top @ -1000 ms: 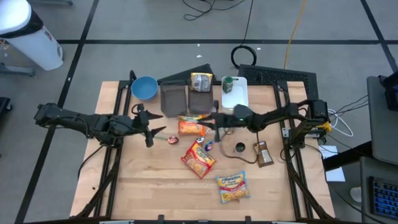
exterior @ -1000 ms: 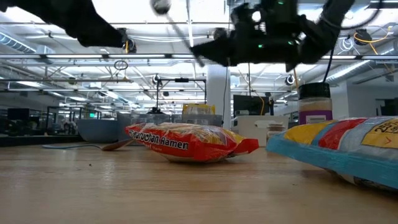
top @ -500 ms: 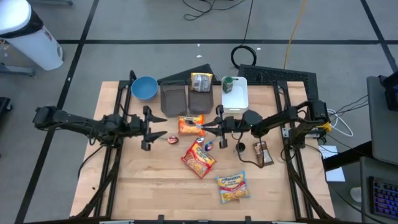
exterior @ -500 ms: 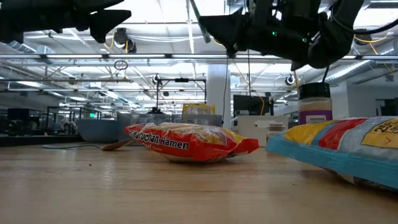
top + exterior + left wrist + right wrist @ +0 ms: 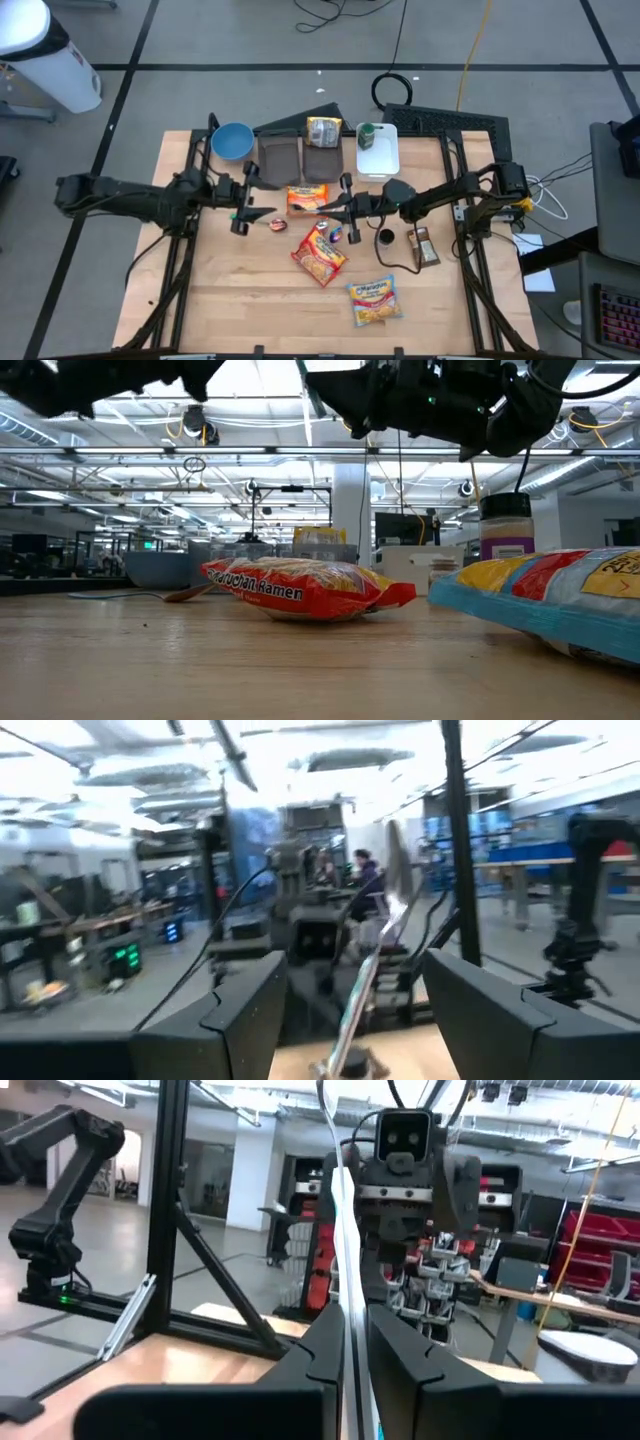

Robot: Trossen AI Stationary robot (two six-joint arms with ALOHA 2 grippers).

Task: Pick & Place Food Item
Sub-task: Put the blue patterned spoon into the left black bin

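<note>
Ramen packet, orange (image 5: 306, 201), lies flat on the wooden surface (image 5: 230, 300) between the two claws; seen from above, it sits directly under the tips of the right claw (image 5: 326, 207). We see the right claw raised above the surface with its fingers pressed together on the thin handle of a metal spoon (image 5: 340, 1230), which points toward the opposite arm. The left claw (image 5: 250, 197) faces it from just beyond the packet's other side, also raised, fingers spread and gripping nothing; its wrist view shows the spoon standing ahead of the gap between them. A second, red ramen packet (image 5: 300, 588) lies near the right claw on its front-edge side, and a blue-and-yellow packet (image 5: 372, 300) lies farther out the same way. A blue bowl (image 5: 232, 140) stands behind the left claw.
</note>
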